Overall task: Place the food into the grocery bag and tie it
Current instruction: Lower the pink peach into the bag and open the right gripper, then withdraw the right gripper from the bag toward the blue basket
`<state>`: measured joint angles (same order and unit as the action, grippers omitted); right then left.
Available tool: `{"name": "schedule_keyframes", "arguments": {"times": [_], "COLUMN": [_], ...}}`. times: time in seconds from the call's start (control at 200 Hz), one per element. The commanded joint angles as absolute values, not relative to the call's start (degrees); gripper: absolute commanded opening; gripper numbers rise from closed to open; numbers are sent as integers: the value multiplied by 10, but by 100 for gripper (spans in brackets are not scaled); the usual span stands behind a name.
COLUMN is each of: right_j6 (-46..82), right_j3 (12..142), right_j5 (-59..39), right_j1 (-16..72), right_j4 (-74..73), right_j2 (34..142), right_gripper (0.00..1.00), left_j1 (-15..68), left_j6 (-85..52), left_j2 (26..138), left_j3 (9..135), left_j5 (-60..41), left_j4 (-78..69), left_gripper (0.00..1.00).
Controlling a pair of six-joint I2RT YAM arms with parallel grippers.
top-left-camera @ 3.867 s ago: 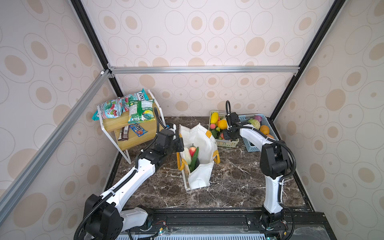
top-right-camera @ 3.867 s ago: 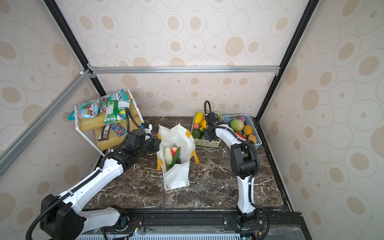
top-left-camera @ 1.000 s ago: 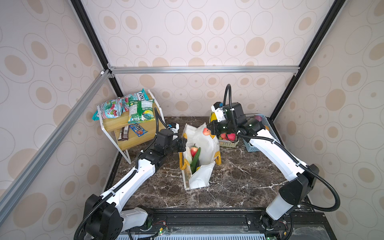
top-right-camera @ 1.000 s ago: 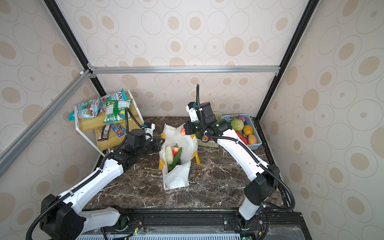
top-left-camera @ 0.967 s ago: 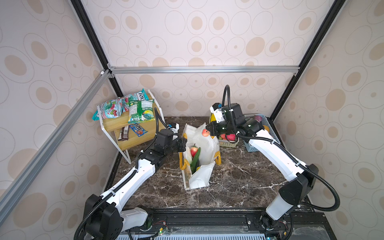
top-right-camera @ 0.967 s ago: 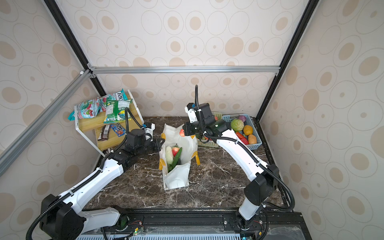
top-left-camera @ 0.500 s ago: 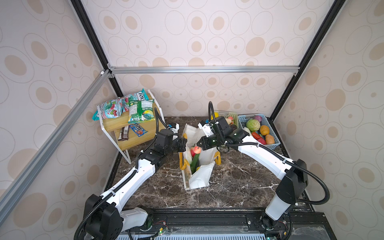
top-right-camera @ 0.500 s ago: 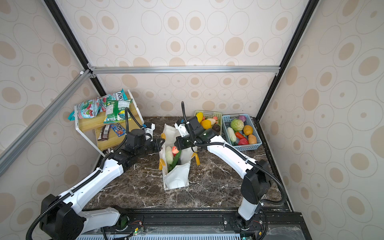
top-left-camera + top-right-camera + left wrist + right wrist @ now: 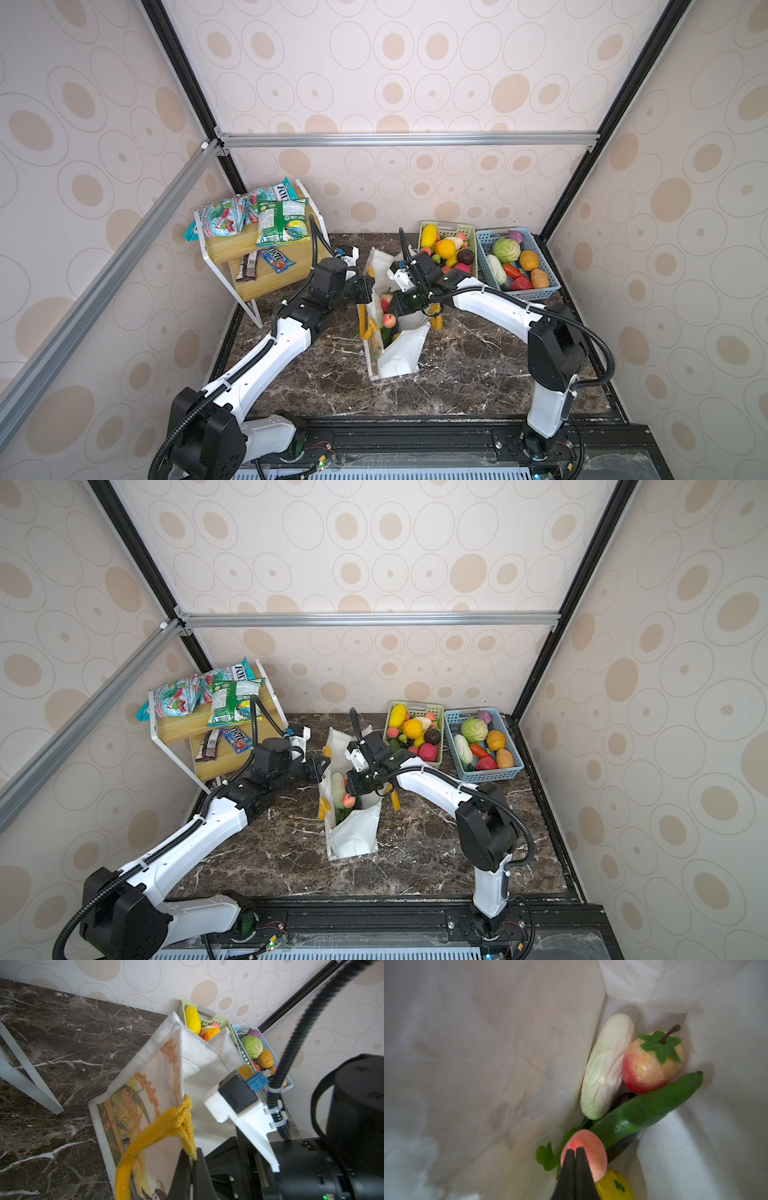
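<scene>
- Right gripper (image 9: 575, 1152): jaws pressed together, tips pinching the stem of a small pink peach (image 9: 588, 1153) inside the mouth of the bag (image 9: 399, 357).
- Left gripper (image 9: 191, 1157): clamped tight on the bag's knitted yellow handle (image 9: 166, 1126), at the left rim.
- Inside the bag lie a pale ribbed cabbage (image 9: 606, 1068), a glossy red-yellow apple (image 9: 648, 1068) with a green leaf and brown stem, and a smooth curved cucumber (image 9: 645, 1109).
- The bag is white woven cloth, creased, with a printed picture outside. It stands on the dark marble table (image 9: 478, 365).
- Right arm: elbow raised, forearm stretched leftward, wrist tipped down into the bag.
- Left arm: reaches diagonally from its base, gripper about level at the rim.
</scene>
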<state>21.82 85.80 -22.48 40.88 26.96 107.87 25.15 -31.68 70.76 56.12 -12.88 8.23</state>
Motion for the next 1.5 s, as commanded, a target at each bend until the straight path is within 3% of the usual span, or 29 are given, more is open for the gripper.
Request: {"name": "schedule_keyframes", "arguments": {"times": [0.0, 0.1, 0.255, 0.465, 0.585, 0.8, 1.095, 1.495], "right_j6": [223, 221, 213, 183, 166, 160, 169, 198], "right_j3": [854, 854, 860, 886, 905, 916, 876, 792], "right_j5": [-220, -210, -192, -159, -151, -138, -42, -42], "right_j1": [414, 414, 413, 413, 412, 403, 345, 273], "right_j4": [265, 266, 278, 324, 352, 369, 379, 369], "right_j2": [1099, 1110, 1114, 1081, 1055, 995, 913, 861], "right_gripper": [4, 11, 41, 62, 69, 71, 71, 68], "left_j1": [253, 253, 253, 252, 253, 252, 252, 252], "left_j6": [-314, -314, -311, -312, -312, -312, -312, -315], "left_j2": [708, 709, 710, 710, 714, 718, 714, 706], "left_j3": [576, 578, 577, 577, 584, 591, 587, 572], "left_j5": [-140, -140, -127, -100, -90, -82, -82, -80], "left_j4": [58, 58, 64, 75, 82, 86, 88, 87], "left_gripper": [0, 0, 0, 1, 2, 2, 1, 1]}}
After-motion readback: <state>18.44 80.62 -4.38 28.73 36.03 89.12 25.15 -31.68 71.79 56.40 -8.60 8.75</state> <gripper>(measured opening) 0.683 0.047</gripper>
